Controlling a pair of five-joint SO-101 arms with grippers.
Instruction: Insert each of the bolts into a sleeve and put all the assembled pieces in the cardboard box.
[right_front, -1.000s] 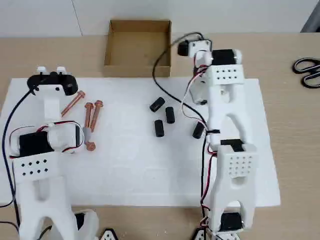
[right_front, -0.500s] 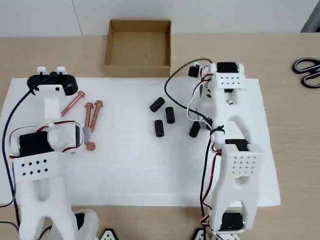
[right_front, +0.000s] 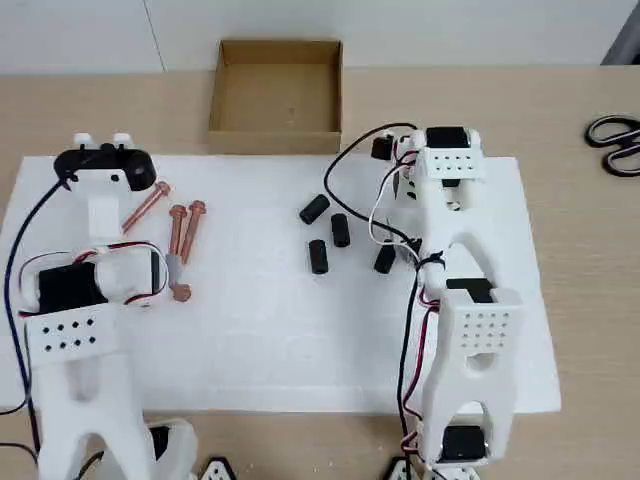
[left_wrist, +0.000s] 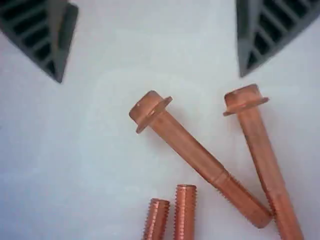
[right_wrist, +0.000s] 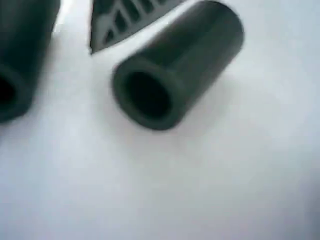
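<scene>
We judge the task to be at its very start. The cardboard box (right_front: 275, 143) holds nothing, and no bolt sits in a sleeve yet. The step in hand looks like the first pick-up, with one arm over the bolts and the other over the sleeves.

The four copper bolts (right_front: 177, 228) lie loose on the white foam sheet (right_front: 260, 330) that covers the desk (right_front: 560, 110). They are on the arms' side of the box and off to its left. The four black sleeves (right_front: 340, 230) lie on the same sheet, also on the arms' side of the box, near its right front corner.

The left hand (left_wrist: 150, 45) hangs spread wide above the bolts, holding nothing and touching nothing. Its fingertips (left_wrist: 50, 40) flank the heads of two bolts. The nearer bolt (left_wrist: 195, 155) lies slanted on the sheet, so we think the next move calls for the hand to come down astride its shank, perhaps after a turn, and then close.

The right hand (right_wrist: 122, 17) is close over one sleeve (right_wrist: 175, 70), which lies on its side with its bore open toward the wrist camera. We cannot tell whether this hand is open or closed, or whether it touches the sleeve.
</scene>
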